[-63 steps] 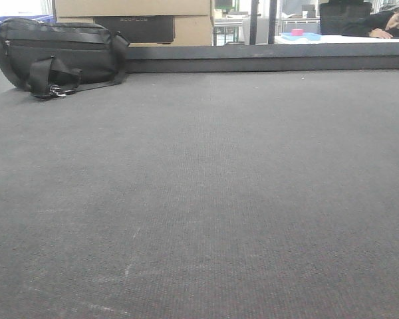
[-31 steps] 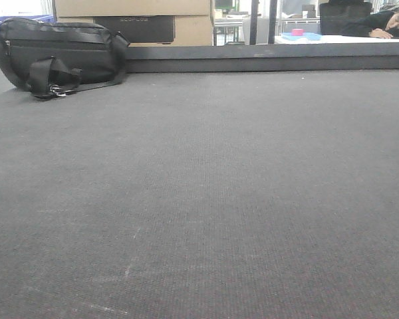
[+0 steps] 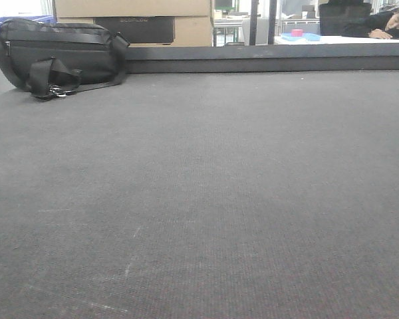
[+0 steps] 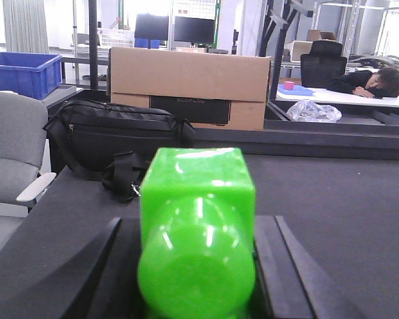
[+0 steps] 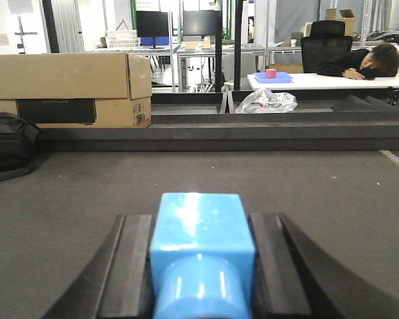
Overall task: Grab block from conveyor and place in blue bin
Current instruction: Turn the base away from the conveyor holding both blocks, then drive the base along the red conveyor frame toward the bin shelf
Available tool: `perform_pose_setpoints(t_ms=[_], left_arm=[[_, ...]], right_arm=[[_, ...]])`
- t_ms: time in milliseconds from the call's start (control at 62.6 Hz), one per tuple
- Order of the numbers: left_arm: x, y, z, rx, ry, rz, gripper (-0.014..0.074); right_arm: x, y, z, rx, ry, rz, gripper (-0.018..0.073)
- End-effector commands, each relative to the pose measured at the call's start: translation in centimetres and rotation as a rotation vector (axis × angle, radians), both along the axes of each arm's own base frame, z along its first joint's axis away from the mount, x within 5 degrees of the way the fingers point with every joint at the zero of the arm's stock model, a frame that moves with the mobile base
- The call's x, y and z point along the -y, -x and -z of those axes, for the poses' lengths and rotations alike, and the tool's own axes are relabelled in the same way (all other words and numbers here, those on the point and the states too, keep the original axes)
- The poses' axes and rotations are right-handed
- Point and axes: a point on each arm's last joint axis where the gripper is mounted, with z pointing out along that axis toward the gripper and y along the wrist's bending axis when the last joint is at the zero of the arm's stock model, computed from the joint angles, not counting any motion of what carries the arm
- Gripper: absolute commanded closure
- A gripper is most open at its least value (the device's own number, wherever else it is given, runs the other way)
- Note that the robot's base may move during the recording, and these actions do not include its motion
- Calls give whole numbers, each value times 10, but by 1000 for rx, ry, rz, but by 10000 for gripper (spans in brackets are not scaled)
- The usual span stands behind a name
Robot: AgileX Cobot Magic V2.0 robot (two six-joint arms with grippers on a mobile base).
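Two grippers are pinching likely stiff, light blocks by flat sides, lower centre: left gripper [image 4: 197, 232] the green block [image 4: 198, 199], right gripper [image 5: 202, 226] the blue block [image 5: 201, 246].

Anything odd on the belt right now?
Yes: a black shoulder bag lies on the conveyor at its far left corner, against the edge rail. It is no block and sits loose on the belt, strap trailing.
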Motion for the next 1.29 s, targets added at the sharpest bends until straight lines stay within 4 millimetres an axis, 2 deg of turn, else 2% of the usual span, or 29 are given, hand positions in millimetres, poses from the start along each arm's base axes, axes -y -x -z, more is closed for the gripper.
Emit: perform_pose_setpoints(t_ms=[0, 1277], left_arm=[[0, 2, -2, 23, 2, 5, 708], [0, 2, -2, 23, 2, 5, 708]], right_arm=[[0, 1, -4, 28, 5, 3, 721], [0, 1, -4, 32, 5, 4, 721]])
